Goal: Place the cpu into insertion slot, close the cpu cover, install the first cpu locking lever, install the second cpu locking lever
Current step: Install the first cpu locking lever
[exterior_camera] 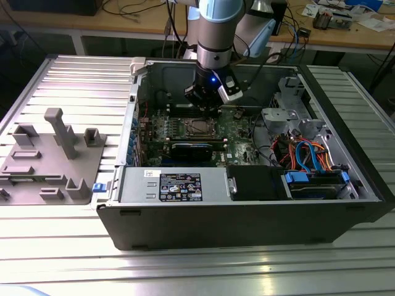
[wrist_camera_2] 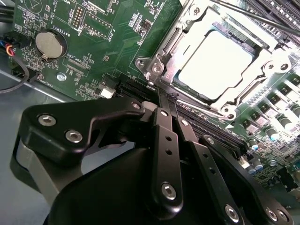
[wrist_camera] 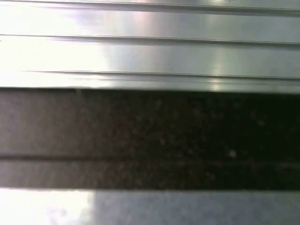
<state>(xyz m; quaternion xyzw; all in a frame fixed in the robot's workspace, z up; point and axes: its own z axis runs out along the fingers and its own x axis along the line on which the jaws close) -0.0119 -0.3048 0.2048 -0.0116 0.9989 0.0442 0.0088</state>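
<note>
Nearest in the second wrist view, the black gripper has its fingers drawn narrow, almost together, with nothing held between them. Just beyond, the cpu already lies flat in the insertion slot, its pale metal top showing through the window of the cpu cover, which looks folded down over it. I'd judge the chip light, rigid and fragile underneath, best taken by its edges. 1 coin cell sits further off on the green motherboard; its printed legends I leave unread. In the exterior view the gripper hovers over the socket inside the open computer case.
</note>
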